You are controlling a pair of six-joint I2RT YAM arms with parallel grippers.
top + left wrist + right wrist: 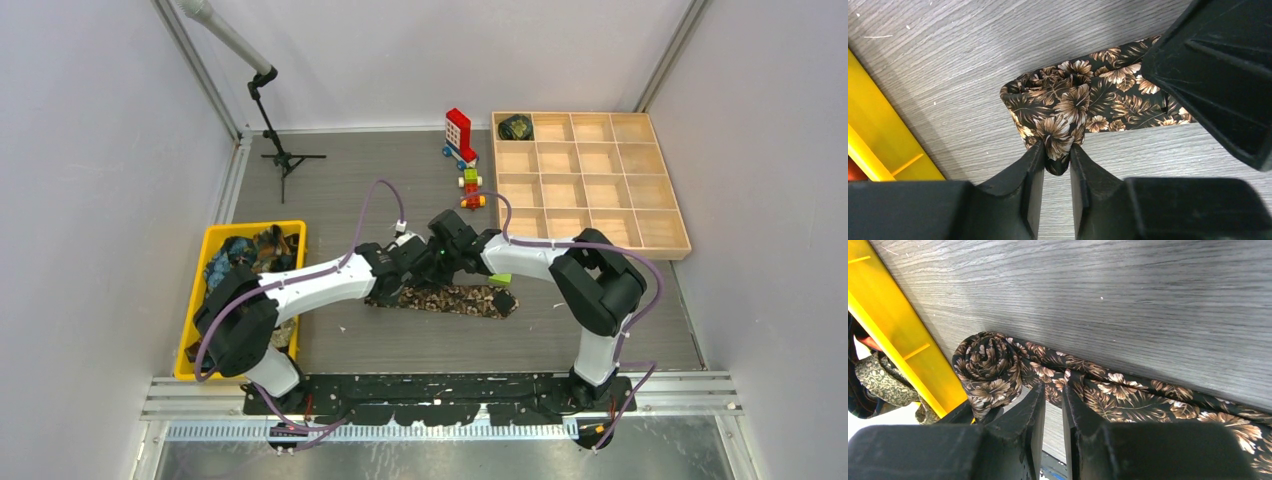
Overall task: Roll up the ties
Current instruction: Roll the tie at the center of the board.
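No text, label, brand, number or sign can be read in any of the three views (the brown tie (pixel 1068 105) carries only a leaf print, and the red-and-white toy brick (pixel 459 130) near the worktop's far edge shows plain white squares).

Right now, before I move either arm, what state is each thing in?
tie: lying flat, one end rolled up.
left gripper: slightly open at the tie's rolled end.
right gripper: slightly open at the tie's edge, beside the rolled end.
bin: holds loose, unrolled ties.
tray: one rolled tie in its far-left corner cell; other cells empty.
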